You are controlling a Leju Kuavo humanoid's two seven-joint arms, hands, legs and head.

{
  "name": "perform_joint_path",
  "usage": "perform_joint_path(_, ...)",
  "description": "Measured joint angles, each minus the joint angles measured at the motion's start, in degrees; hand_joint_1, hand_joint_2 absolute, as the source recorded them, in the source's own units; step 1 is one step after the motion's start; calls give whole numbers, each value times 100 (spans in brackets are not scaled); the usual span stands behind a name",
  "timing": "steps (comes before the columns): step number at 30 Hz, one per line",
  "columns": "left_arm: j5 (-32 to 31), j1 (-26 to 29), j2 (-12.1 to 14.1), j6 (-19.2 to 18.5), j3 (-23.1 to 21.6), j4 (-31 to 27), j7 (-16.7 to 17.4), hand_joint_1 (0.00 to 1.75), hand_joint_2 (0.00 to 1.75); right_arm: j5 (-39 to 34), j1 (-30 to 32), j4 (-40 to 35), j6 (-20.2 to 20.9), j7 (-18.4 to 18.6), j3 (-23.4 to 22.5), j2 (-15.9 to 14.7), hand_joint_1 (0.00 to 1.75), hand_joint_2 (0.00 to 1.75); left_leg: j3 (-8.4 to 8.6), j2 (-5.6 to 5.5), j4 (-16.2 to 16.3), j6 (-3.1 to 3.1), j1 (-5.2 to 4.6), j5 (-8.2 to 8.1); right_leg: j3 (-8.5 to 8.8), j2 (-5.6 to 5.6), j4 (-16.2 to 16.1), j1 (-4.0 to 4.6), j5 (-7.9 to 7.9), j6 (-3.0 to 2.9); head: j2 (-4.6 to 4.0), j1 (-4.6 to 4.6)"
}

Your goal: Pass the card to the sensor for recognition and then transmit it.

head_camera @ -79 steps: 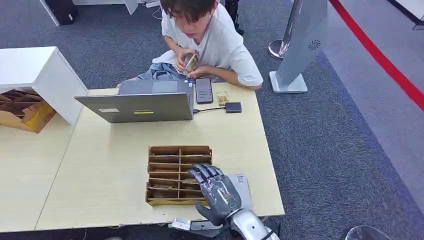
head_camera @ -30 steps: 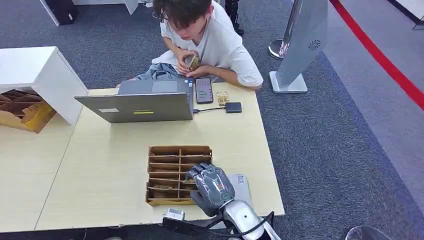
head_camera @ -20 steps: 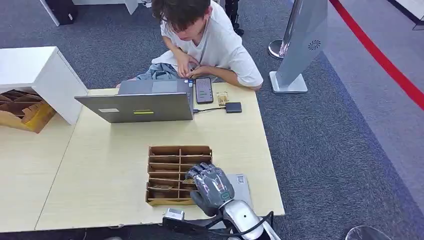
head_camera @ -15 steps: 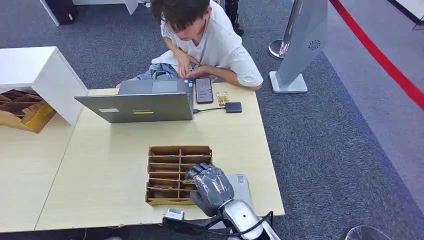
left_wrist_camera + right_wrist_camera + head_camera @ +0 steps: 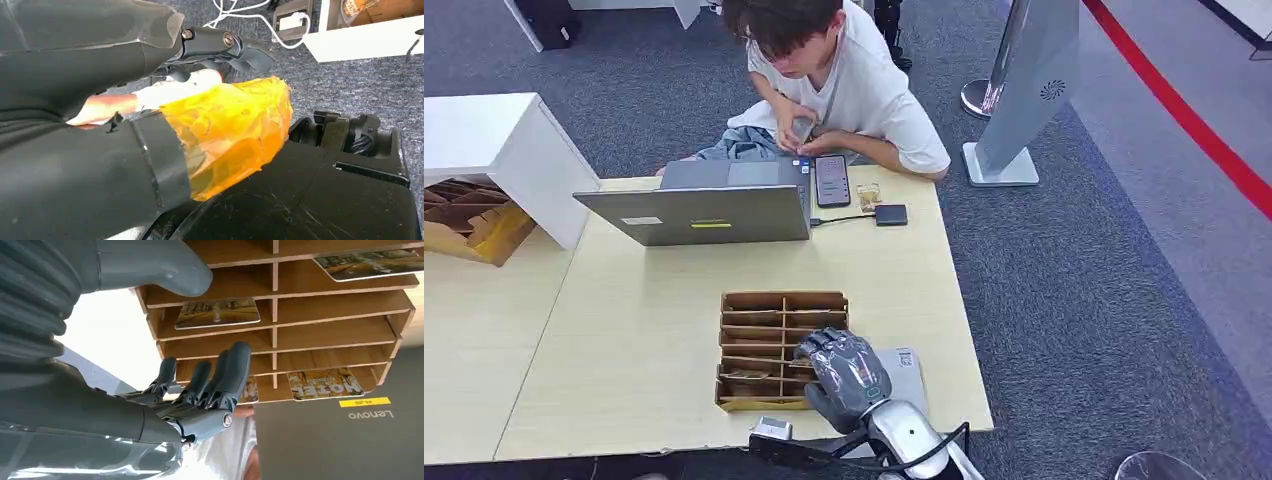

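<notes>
A wooden card rack (image 5: 769, 302) lies flat near the table's front edge, with picture cards (image 5: 217, 313) in some slots. My right hand (image 5: 846, 374) hovers over the rack's near right corner, its fingers (image 5: 223, 377) spread apart from the thumb (image 5: 150, 265) and holding nothing. One card (image 5: 325, 383) lies past the fingertips, and another card (image 5: 746, 375) sits in a near left slot. A small black box (image 5: 890, 214) cabled to the laptop (image 5: 699, 214) sits at the far side. My left hand (image 5: 200, 100) hangs low, partly wrapped in orange film; its grip is unclear.
A person (image 5: 834, 70) sits across the table, handling small cards over a phone (image 5: 831, 180). A grey flat pad (image 5: 910, 375) lies right of the rack under my wrist. A white cabinet (image 5: 494, 150) stands far left, and a grey stand (image 5: 1024, 90) on the carpet.
My right hand has curled its fingers down toward the rack and shifted slightly left since the first frame; in the last second it barely moves. The person's hands keep shifting their cards.
</notes>
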Motion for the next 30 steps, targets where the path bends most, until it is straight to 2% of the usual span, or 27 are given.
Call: perform_joint_path(30,-74,-13,0,-26,0,-50,0,0,0,15,-133,319,101,105,0,110,72,175,0,0,0,0,0,0,0,0,0,0,0,0,0,0)
